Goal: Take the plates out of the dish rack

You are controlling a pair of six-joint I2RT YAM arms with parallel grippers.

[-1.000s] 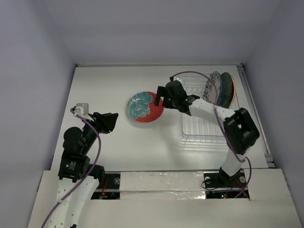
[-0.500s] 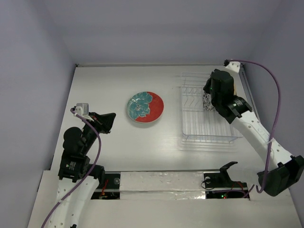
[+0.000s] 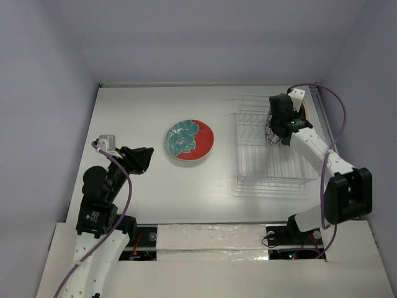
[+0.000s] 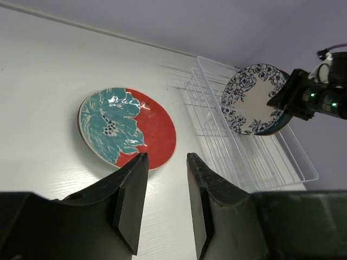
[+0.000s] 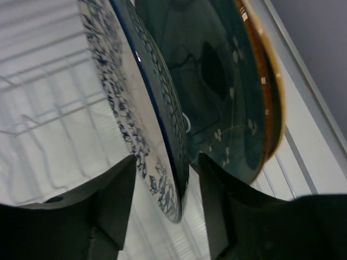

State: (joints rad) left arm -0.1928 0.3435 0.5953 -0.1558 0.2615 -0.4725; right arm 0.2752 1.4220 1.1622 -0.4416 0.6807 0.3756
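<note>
White floral plate (image 4: 246, 100) stands on edge in dish rack (image 4: 238, 157).

Red plate (image 3: 189, 139) with teal flower

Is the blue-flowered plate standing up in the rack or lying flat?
Standing on edge. The blue-flowered plate leans upright in the dish rack; the right wrist view shows it edge-on beside a dark teal plate.

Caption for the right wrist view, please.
Right gripper straddling the blue floral plate, teal plate behind, both in the rack.
</note>
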